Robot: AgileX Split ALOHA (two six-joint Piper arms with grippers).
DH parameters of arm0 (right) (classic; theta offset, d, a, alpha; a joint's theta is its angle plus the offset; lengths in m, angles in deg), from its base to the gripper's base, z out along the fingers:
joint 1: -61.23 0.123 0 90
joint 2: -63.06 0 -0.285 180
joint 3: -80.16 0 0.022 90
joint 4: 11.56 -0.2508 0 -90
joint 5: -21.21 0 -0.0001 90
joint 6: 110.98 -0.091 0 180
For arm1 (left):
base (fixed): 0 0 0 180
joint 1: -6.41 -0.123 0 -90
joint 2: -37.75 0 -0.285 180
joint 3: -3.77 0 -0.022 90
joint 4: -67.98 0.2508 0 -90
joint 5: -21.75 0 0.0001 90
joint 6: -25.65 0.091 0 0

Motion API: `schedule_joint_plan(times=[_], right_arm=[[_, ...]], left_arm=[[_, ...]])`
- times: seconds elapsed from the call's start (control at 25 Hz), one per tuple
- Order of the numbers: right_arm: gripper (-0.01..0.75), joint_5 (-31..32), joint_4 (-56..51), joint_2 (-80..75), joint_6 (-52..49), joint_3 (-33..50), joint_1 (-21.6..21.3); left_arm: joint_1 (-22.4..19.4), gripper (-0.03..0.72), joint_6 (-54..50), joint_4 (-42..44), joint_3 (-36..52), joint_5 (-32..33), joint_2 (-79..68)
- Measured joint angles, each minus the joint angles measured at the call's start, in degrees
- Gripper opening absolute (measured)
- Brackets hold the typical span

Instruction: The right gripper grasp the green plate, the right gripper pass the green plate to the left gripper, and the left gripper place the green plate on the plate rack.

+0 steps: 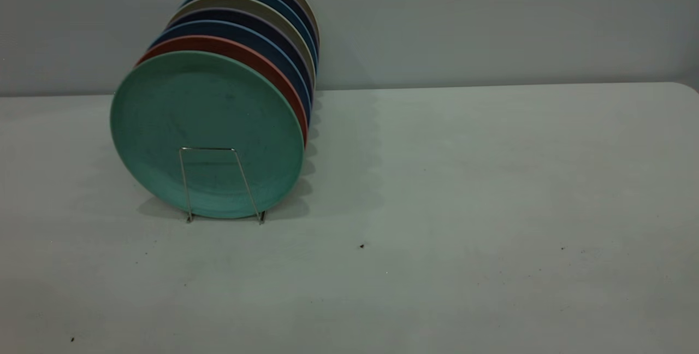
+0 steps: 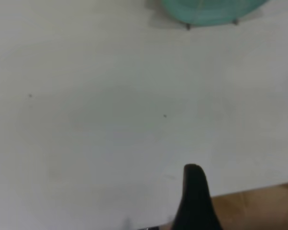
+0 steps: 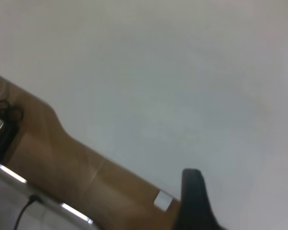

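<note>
A pale tabletop (image 1: 437,206) fills the exterior view, with a plain wall behind it. Toward the far left corner stands the plate rack (image 1: 221,184), a thin silver wire frame, holding a row of plates on edge. The green plate (image 1: 205,133) stands upright in the frontmost slot, its face to the camera, with a wire loop crossing its lower half. Just behind it is a salmon-pink plate (image 1: 256,62), then dark blue plates (image 1: 273,51) and pale ones in a line running back toward the wall.

Neither arm appears in the exterior view. The left wrist view shows one dark finger of the left pincer (image 2: 195,201) above the near edge of the tabletop, well apart from the green plate (image 2: 211,12) and rack feet seen farther off. The right wrist view shows one dark finger of the right pincer (image 3: 194,201) over a tabletop edge, with floor beyond. Each pincer shows a single finger only, so whether it is spread or pressed together cannot be told.

Judging by this, the plate is racked and released; nothing appears left to do.
</note>
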State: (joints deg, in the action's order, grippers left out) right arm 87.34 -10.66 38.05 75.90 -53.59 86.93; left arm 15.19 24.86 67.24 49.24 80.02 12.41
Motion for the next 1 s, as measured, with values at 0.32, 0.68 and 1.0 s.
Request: schedule_joint_plan(times=[0.32,0.68,1.0], right_arm=[[0.552,-0.81,-2.56,12.17,0.61,3.63,0.00],[0.552,-0.81,-3.17,13.89,0.61,3.63,0.00],[0.552,-0.81,-3.23,13.89,0.56,3.63,0.00]], left_arm=[[0.00,0.575,6.00,-5.03,2.38,4.93,14.94],[0.00,0.575,8.50,-8.25,3.87,6.52,18.81],[0.00,0.575,8.68,-6.27,3.87,6.57,18.81]])
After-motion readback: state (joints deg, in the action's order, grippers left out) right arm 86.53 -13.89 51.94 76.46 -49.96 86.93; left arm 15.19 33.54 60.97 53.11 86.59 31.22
